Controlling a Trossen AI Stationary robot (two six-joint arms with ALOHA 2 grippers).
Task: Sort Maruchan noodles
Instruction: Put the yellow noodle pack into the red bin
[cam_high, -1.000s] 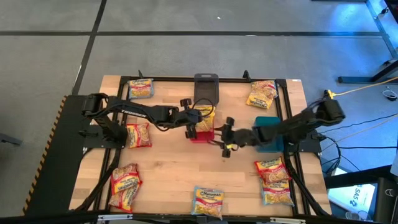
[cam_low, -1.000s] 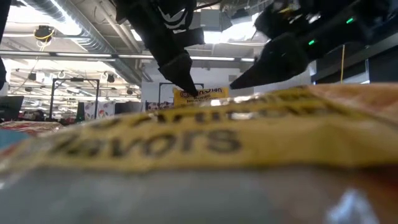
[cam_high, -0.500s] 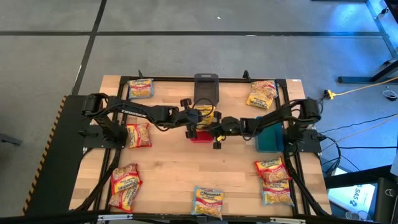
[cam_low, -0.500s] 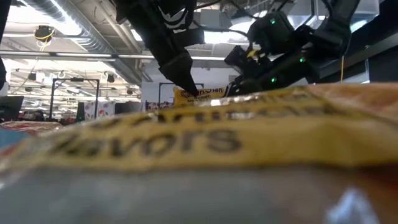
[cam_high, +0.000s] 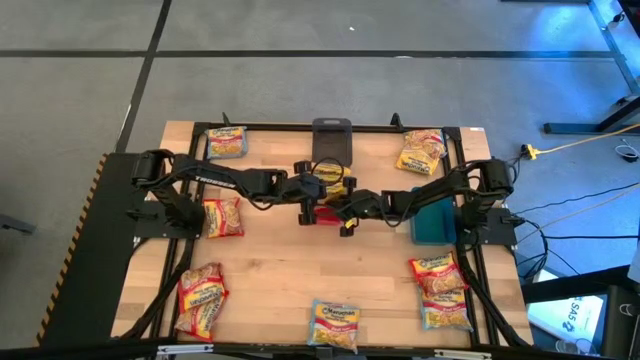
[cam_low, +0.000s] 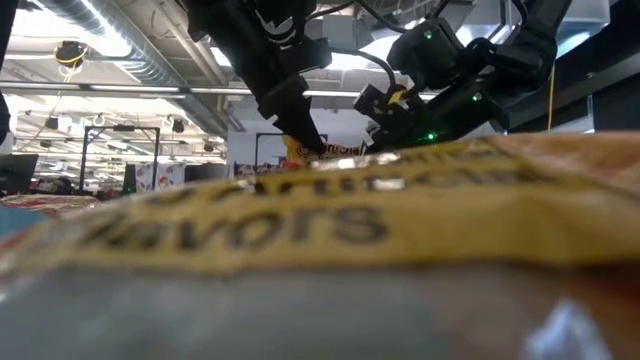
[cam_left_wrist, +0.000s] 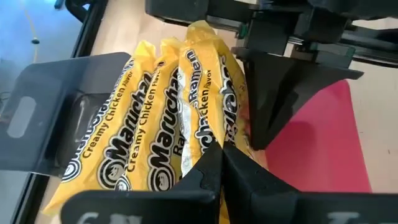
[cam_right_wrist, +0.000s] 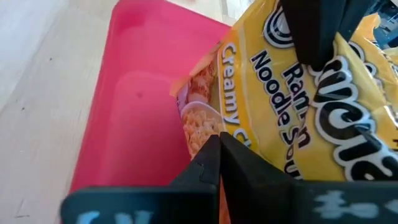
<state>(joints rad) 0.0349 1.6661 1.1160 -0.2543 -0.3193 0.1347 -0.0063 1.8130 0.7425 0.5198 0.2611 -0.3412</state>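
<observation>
Most Maruchan noodles are not yet sorted: packets lie at the table's (cam_high: 270, 260) left side (cam_high: 222, 216), near-left corner (cam_high: 201, 297), near edge (cam_high: 335, 324), right side (cam_high: 437, 288) and both far corners. At the centre, the left gripper (cam_high: 305, 197) pinches a yellow Creamy Chicken packet (cam_left_wrist: 180, 124) over the red bin (cam_right_wrist: 134, 112) (more such packets already inside). The right gripper (cam_high: 348, 213) has its fingers pressed together against that packet's other end; whether it grips is unclear.

2 arms stretched toward table centre, left gripper (cam_high: 318, 192) and right gripper (cam_high: 345, 207) clamped
</observation>
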